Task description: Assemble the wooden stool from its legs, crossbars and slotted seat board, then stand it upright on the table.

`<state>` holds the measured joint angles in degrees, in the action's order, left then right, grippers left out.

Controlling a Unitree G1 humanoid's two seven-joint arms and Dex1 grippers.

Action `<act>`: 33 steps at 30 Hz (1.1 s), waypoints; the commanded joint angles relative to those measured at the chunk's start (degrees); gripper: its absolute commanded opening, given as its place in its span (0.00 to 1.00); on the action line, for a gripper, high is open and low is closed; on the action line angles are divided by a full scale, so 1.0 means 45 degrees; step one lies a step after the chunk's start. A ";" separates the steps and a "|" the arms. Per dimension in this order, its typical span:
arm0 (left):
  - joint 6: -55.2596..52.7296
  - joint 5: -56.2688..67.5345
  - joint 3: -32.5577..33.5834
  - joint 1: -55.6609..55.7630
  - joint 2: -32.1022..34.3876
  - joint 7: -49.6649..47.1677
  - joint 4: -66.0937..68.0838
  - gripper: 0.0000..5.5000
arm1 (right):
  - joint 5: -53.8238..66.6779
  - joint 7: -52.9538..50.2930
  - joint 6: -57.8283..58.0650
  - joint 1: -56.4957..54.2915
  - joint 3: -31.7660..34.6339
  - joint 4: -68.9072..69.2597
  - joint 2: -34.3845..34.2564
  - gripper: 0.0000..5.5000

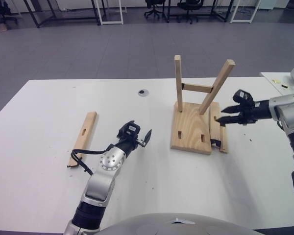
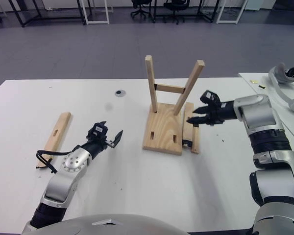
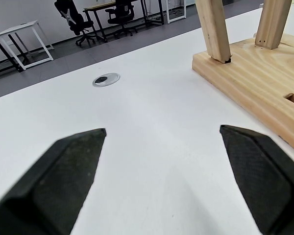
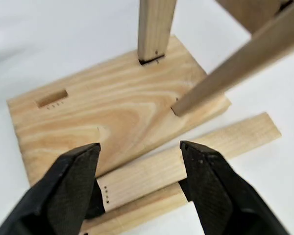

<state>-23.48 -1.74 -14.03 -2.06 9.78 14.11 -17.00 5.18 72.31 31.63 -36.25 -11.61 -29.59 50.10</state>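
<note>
Half built: the seat board lies flat on the surface, right of centre, with two legs joined by a crossbar standing in it. The right tool hovers open over a loose leg at the board's right edge, and probably must close on it next. The left tool hangs open and empty.

Silver arms w/ blk wrists, blk cable, textured blk fingers.

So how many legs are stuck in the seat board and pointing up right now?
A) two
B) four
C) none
A: an upright leg and a leaning leg stand in the seat board, joined by a crossbar; its other two slots are empty.
</note>
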 commanded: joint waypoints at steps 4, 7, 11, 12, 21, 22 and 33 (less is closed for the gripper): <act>-0.0367 0.0315 0.0207 0.0018 -0.0291 -0.0020 -0.0344 0.78 | -0.0853 0.0030 -0.1027 0.0047 -0.0378 -0.2301 -0.0335 0.56; -0.0419 0.0273 0.0147 0.0074 -0.0249 0.0008 -0.0337 0.78 | -0.1101 -0.0088 -0.1273 0.0121 -0.0636 -0.2482 -0.0803 0.56; -0.0491 0.0250 0.0135 0.0107 -0.0206 0.0070 -0.0376 0.78 | -0.2051 -0.0970 -0.2066 0.0256 -0.1093 -0.2854 -0.1116 0.56; -0.0499 0.0219 0.0115 0.0096 -0.0187 0.0067 -0.0404 0.78 | -0.2642 -0.1449 -0.2567 0.0341 -0.1440 -0.2941 -0.1045 0.56; -0.0303 0.0039 -0.0109 0.0121 -0.0132 -0.0011 -0.0193 0.78 | -0.3255 -0.1869 -0.3819 -0.0113 -0.1319 -0.5032 -0.1153 0.56; -0.0273 0.0023 -0.0136 0.0135 -0.0124 -0.0008 -0.0159 0.78 | -0.3073 -0.1701 -0.3633 -0.0223 -0.1116 -0.5187 -0.1265 0.56; -0.0185 -0.0058 -0.0219 0.0119 -0.0072 0.0033 -0.0093 0.78 | -0.4203 -0.2288 -0.3851 -0.0181 -0.1782 -0.6938 -0.1288 0.35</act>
<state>-24.45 -1.36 -14.65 -1.85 9.22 14.30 -17.96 -9.57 65.46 14.49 -40.90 -17.53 -57.60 45.11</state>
